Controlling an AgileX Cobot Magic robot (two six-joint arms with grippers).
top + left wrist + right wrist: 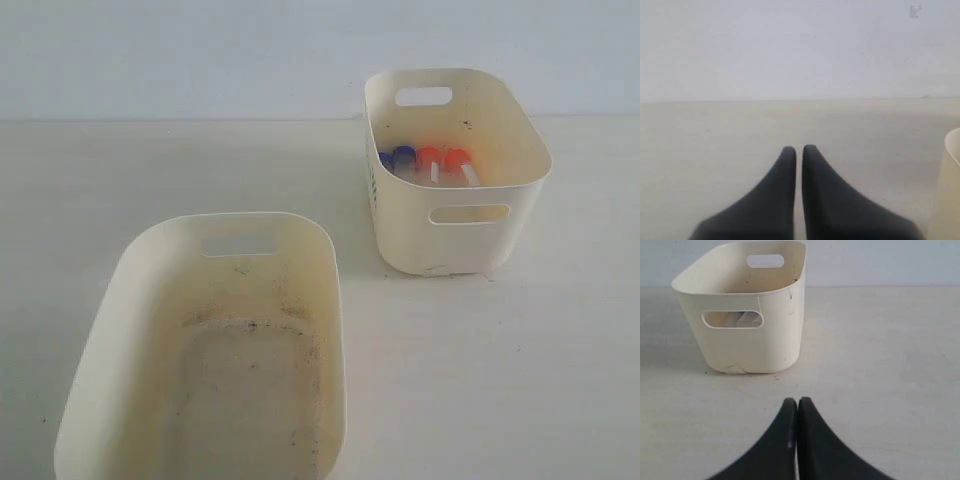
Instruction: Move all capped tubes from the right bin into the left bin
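The right bin stands at the back right, a cream tub with handle cut-outs. Inside it lie the capped tubes: two with blue caps and two with orange caps, side by side. The left bin sits at the front left, its floor speckled black and holding nothing. Neither gripper shows in the exterior view. My right gripper is shut and empty, over the table short of the right bin. My left gripper is shut on nothing, with a bin's rim at the frame's edge.
The pale tabletop stretches around both bins and ends at a plain light wall behind them.
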